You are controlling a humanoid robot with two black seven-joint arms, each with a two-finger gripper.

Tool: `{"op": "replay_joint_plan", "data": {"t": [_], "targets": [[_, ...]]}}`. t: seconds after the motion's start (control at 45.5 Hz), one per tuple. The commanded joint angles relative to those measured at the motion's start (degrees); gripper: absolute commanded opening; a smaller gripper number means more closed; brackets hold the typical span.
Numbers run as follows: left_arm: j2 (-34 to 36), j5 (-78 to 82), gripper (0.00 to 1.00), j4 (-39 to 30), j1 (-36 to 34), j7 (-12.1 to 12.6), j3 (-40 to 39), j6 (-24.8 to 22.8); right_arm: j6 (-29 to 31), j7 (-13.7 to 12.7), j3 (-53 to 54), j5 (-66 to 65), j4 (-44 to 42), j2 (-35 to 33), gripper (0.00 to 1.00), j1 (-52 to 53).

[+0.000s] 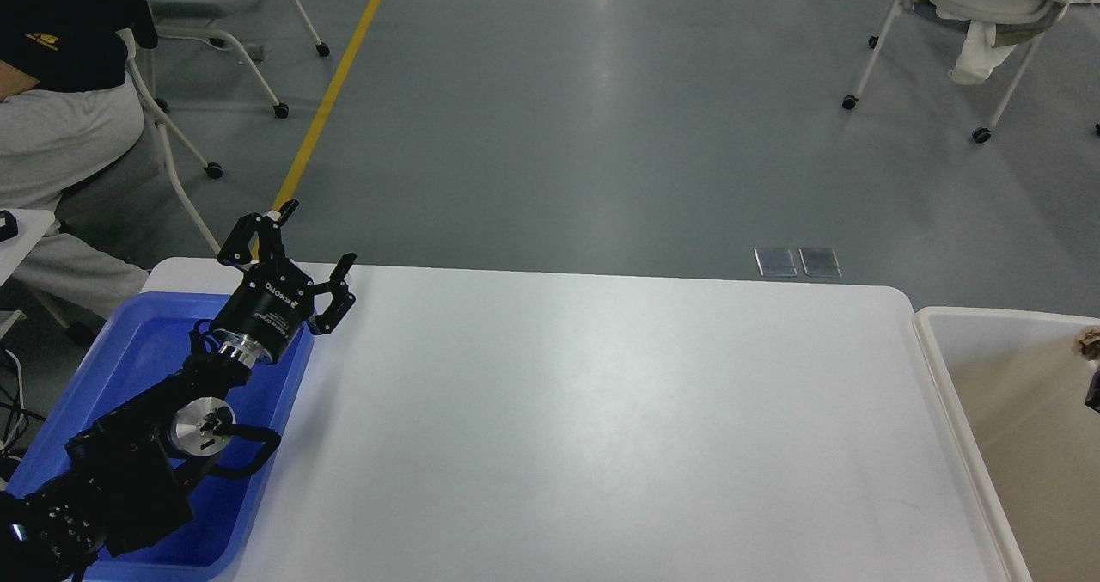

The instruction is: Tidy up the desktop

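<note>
- The bench (601,427), a glossy white top with rounded corners, fills the middle of the head view; nothing lies on its visible surface.
- At its left edge sits a blue plastic tray (137,350); at its right edge an off-white bin (937,367).
- The left tool (296,251) hangs over the bench's far left corner, above the tray's far end, jaws spread wide and holding nothing.
- The right tool is all but out of view: only a dark sliver and a tan crumpled scrap (1090,340) show at the picture's right edge, over the bin. Whether it grips the scrap I cannot tell.
- Judgement: the step in hand is dropping that scrap into the bin, so tidying looks nearly done.
- Next calls for releasing over the bin's interior, clear of its rim.
</note>
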Motion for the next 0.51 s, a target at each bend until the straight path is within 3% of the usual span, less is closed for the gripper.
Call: {"op": "replay_joint_plan", "data": {"t": [0.0, 0.484], "targets": [[0.0, 0.0, 1.0, 0.0, -0.01, -0.02, 0.0, 0.0, -0.71, -2.0, 0.1, 0.67, -8.83, 6.71, 0.0, -2.78], [0.0, 0.0, 1.0, 0.0, -0.01, -0.02, 0.0, 0.0, 0.35, -1.21, 3.18, 0.76, -12.7, 10.67, 0.0, -9.55]]}}
